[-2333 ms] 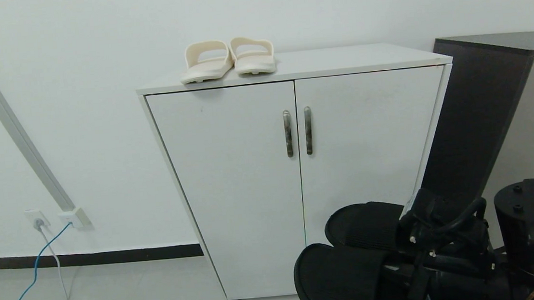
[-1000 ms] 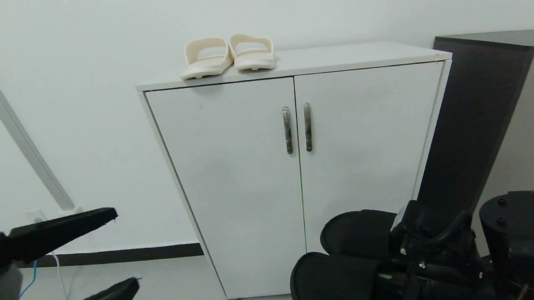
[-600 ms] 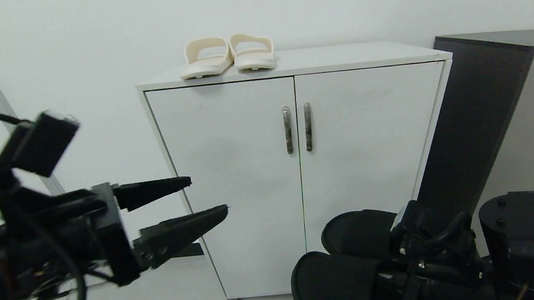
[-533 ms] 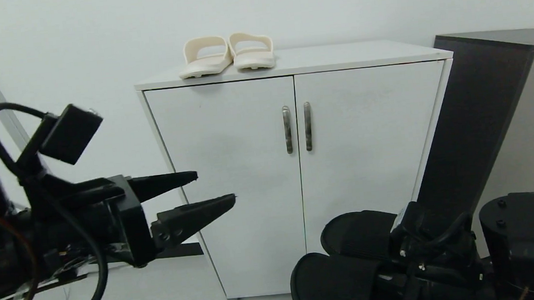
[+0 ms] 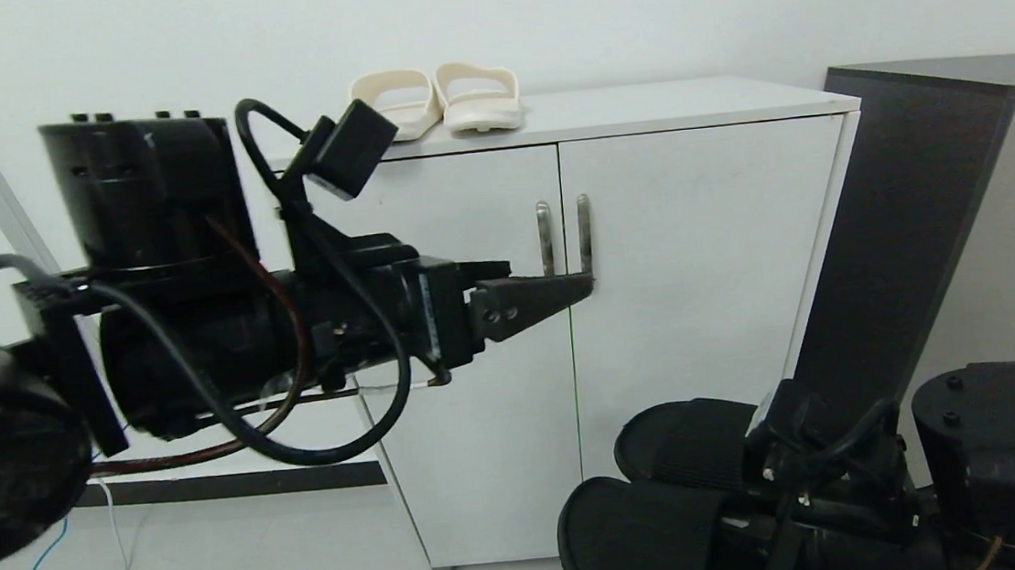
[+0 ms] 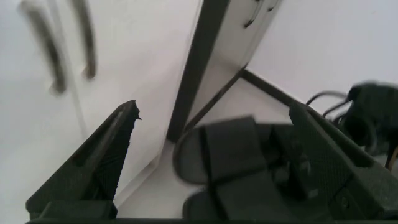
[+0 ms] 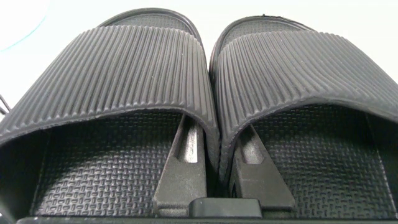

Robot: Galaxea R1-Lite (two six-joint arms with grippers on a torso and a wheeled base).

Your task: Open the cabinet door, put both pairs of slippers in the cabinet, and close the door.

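**A:** Where do the slippers sit?

**B:** The cream pair (image 5: pixel 477 99) rests side by side on top of the white cabinet (image 5: pixel 697 241), toward its left half; the black pair (image 5: pixel 673 491) is held low in front of the cabinet's right door.

**A:** Held how?

**B:** The right gripper (image 7: pixel 217 165) has one finger inside each black slipper, under the ribbed straps; the two inner side walls are pinched between the fingers, so the pair hangs together.

**A:** And the doors?

**B:** Both doors are closed; the two metal handles (image 5: pixel 565 225) stand upright, side by side at the middle seam.

**A:** The other arm?

**B:** The left gripper (image 5: pixel 562 280) is level with the lower ends of the handles, pointing at them; in the left wrist view its fingers (image 6: pixel 93 174) are spread wide with nothing between them; whether a tip touches a handle I cannot tell.

**A:** Anything beside the cabinet?

**B:** A dark cabinet (image 5: pixel 906 222) stands just to its right.
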